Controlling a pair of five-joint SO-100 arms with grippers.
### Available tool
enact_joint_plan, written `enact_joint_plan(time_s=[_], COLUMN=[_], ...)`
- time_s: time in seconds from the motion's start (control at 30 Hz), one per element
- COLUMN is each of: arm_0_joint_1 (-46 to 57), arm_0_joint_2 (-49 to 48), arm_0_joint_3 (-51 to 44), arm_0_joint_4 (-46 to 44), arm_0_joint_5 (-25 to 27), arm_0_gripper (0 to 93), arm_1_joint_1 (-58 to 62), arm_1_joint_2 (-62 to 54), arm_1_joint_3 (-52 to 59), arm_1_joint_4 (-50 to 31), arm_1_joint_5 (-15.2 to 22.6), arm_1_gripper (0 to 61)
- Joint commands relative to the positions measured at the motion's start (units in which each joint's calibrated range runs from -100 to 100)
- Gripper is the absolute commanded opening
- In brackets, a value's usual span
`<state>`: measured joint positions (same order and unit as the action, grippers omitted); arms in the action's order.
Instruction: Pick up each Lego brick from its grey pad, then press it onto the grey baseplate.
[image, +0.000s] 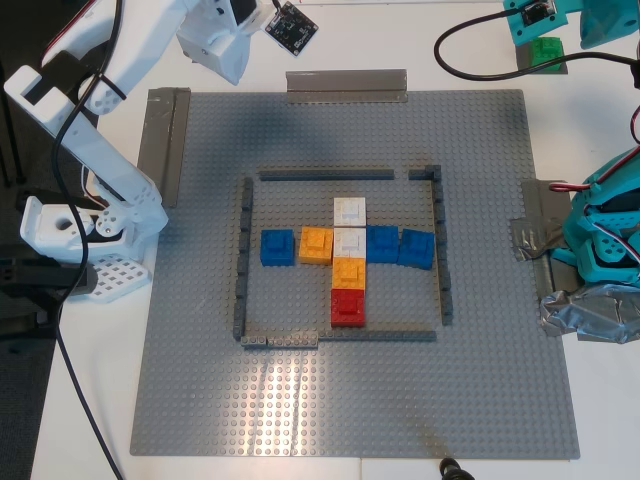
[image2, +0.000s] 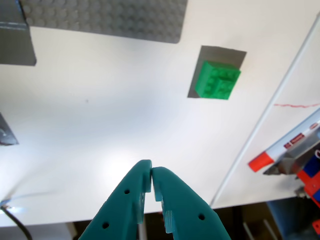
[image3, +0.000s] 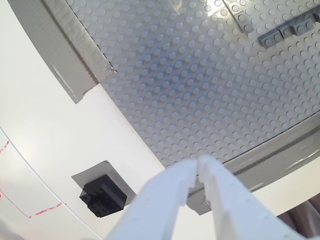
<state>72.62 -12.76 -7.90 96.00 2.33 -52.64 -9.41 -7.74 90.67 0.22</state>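
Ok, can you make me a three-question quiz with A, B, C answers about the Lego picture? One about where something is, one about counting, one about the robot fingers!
1. Where does the green brick sit?
A. on a grey pad
B. inside the wall on the grey baseplate
C. between the fingers

2. How many blue bricks stand inside the wall?
A. one
B. three
C. five

3. How are the fingers of my first gripper?
A. wide open
C. closed on the black brick
B. closed on nothing

Answers: 1 A, the first wrist view shows it on the dark pad off the plate. 2 B, the exterior view shows three. 3 B, the teal tips meet with nothing between them.
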Motion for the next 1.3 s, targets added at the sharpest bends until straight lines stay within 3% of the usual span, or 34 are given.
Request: enact_joint_plan(time_s=[0.0, 1.07, 1.27], arm_0_joint_1=[-0.8, 2.0, 2.1], arm_0_joint_2=[-2.5, -2.5, -2.6], arm_0_joint_3=[-2.7, -3.3, -3.4], arm_0_joint_4=[0.3, 0.3, 0.3], arm_0_joint_5=[0.1, 0.1, -0.9], arm_0_gripper=[0.0, 0.0, 0.0], arm_1_joint_1=[5.1, -3.0, -5.5], arm_1_joint_2=[-8.8, 1.7, 1.9], arm_1_joint_3=[5.3, -4.0, -1.3], arm_1_joint_4=[-0.8, -2.5, -8.2], arm_1_joint_5=[7.4, 7.2, 5.7], arm_1_gripper=[0.2, 0.2, 0.2])
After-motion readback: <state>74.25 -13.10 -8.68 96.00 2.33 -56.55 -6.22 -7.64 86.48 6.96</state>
